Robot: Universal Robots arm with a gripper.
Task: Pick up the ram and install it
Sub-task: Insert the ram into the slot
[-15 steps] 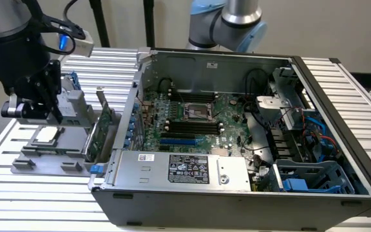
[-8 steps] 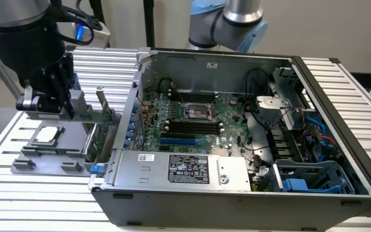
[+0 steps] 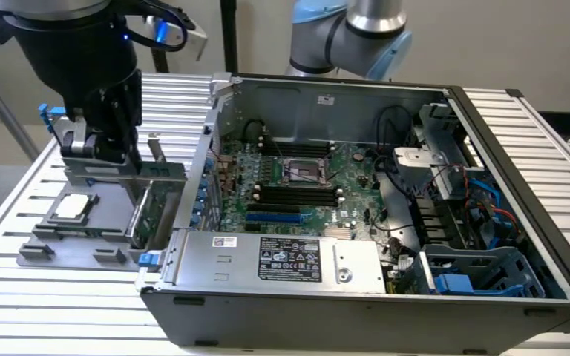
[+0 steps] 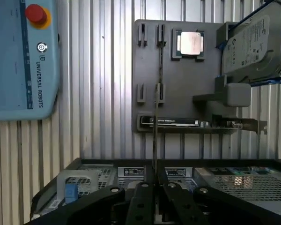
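In the wrist view the ram shows edge-on as a thin dark strip running from between my fingers out over the grey holder plate. My gripper is shut on it, its black fingers pressed close on either side. In the exterior view my gripper hangs over the holder plate, to the exterior view's left of the open computer case. The black memory slots lie on the green motherboard inside the case, above and below the processor socket.
On the holder plate sit a processor, a green expansion card with a metal bracket, and a silver-labelled hard drive. A teach pendant lies on the slatted table. Part of a robot arm stands behind the case. A power supply fills the case's front.
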